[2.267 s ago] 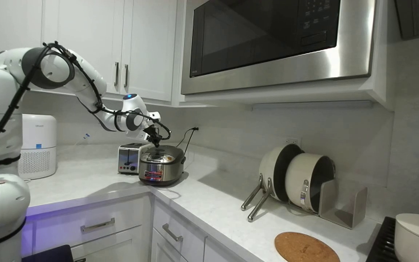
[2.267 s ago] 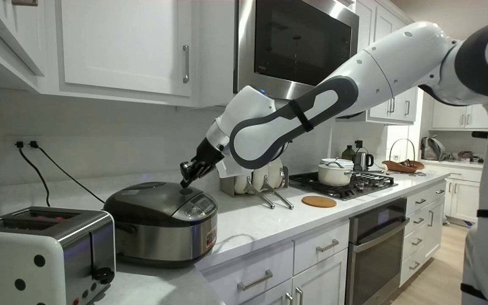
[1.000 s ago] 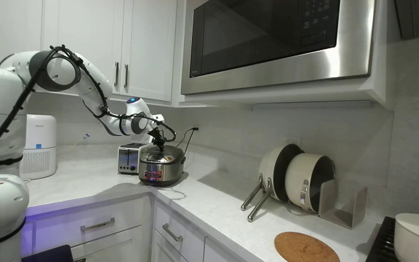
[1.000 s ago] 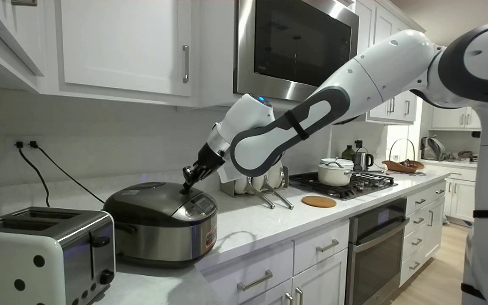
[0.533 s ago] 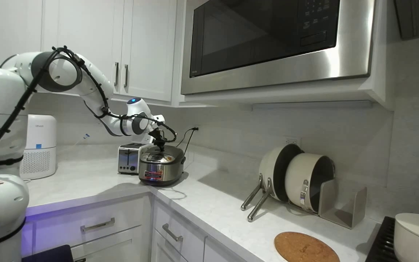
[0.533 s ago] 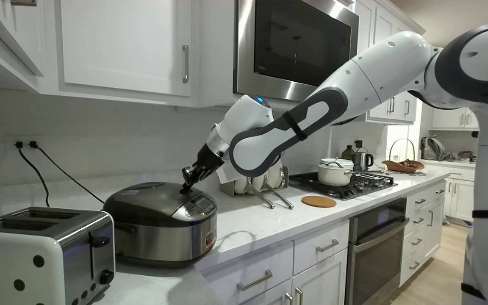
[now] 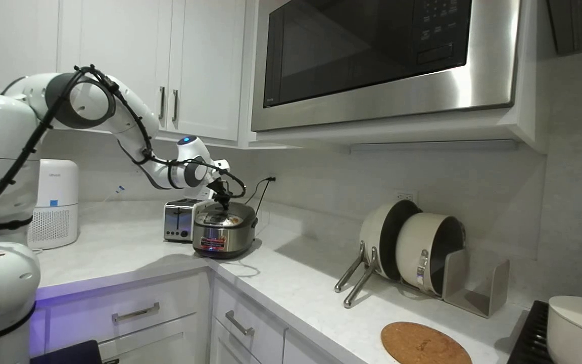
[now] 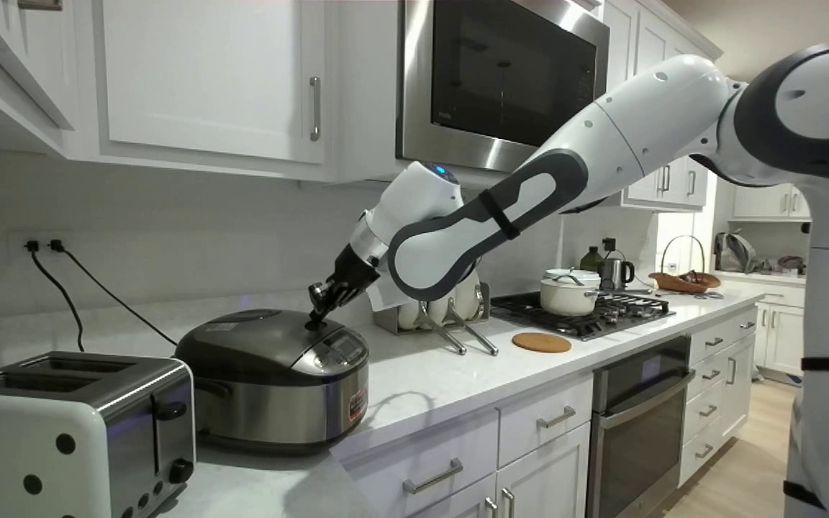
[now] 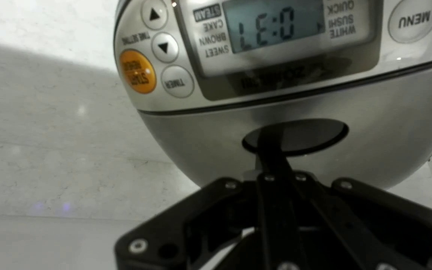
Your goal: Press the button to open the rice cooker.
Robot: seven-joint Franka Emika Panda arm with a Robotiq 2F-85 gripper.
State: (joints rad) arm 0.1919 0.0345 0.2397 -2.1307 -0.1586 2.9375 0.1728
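The rice cooker (image 7: 223, 240) stands in the counter corner with its dark lid shut; it also shows in an exterior view (image 8: 270, 406) and fills the top of the wrist view (image 9: 219, 138). Its dark oval button (image 9: 309, 133) lies in the lid behind the display panel. My gripper (image 9: 270, 146) is shut and empty, its fingertips together, pointing down over one side of the button and hiding part of it. In both exterior views the gripper (image 7: 225, 206) (image 8: 316, 321) appears to touch the lid at the button.
A toaster (image 8: 33, 439) with black dots stands beside the cooker, also in an exterior view (image 7: 178, 222). Two power cords (image 8: 123, 306) run behind. A white cylindrical appliance (image 7: 52, 202) stands near the arm. A pan rack (image 7: 473, 298) and a cork mat (image 7: 425, 344) lie along the counter.
My shut gripper has come down from just above the lid onto the button, then hardly moved in the last second. The toaster's lever has risen. The cooker's lid stays shut.
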